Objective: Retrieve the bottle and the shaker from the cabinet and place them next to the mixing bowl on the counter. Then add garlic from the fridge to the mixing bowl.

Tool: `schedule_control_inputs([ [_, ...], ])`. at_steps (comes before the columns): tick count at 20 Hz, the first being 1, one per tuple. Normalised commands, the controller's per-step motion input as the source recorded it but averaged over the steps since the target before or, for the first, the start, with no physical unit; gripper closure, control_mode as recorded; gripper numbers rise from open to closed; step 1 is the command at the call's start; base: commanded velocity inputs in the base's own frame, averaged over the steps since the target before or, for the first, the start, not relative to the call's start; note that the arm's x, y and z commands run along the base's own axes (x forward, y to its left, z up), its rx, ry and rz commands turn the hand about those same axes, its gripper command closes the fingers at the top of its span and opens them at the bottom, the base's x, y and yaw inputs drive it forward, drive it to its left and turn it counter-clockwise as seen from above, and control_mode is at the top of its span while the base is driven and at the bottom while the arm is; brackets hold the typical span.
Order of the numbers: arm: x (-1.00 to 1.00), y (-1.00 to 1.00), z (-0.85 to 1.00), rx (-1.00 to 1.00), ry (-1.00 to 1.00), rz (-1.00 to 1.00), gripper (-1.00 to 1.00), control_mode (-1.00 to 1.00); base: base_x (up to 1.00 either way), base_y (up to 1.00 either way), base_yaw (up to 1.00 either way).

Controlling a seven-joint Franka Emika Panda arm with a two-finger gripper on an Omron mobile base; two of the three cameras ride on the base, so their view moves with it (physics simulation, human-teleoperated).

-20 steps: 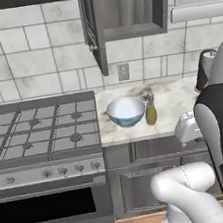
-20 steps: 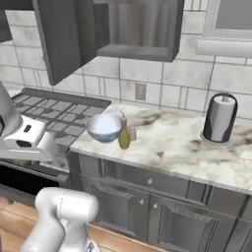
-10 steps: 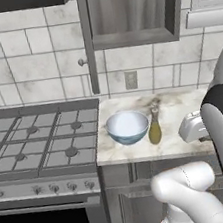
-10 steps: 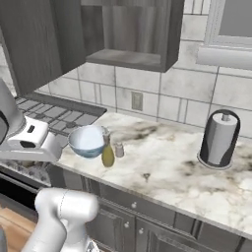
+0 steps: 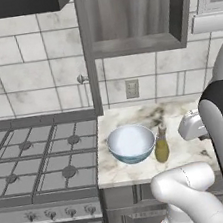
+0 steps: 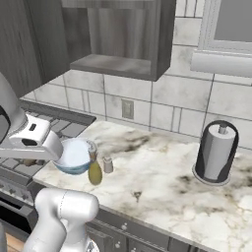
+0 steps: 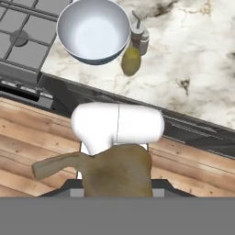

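Inside, bare mixing bowl (image 5: 131, 143); bottle (image 5: 161, 146) just beside.

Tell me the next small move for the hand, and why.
Probably carry the hand forward until it is above the mixing bowl. It is shut on the garlic, over the floor short of the counter, while the bottle and shaker already stand beside the bowl.

Flat, even rendered light fills the kitchen, with no clear source. Soft shadows sit under the cabinet (image 5: 129, 15) and inside it. The bowl (image 5: 131, 143) shows a pale sheen. Edges look slightly soft and grainy; no lens distortion.
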Motion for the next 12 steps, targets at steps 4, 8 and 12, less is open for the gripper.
schedule_control_inputs([
  [4,0.00,0.00,0.00,0.00,0.00,0.00,1.00,1.00,0.21,0.00,-0.01],
  [8,0.00,0.00,0.00,0.00,0.00,0.00,1.00,1.00,0.00,0.00,0.00],
  [12,0.00,0.00,0.00,0.00,0.00,0.00,1.00,1.00,0.11,0.00,0.00],
])
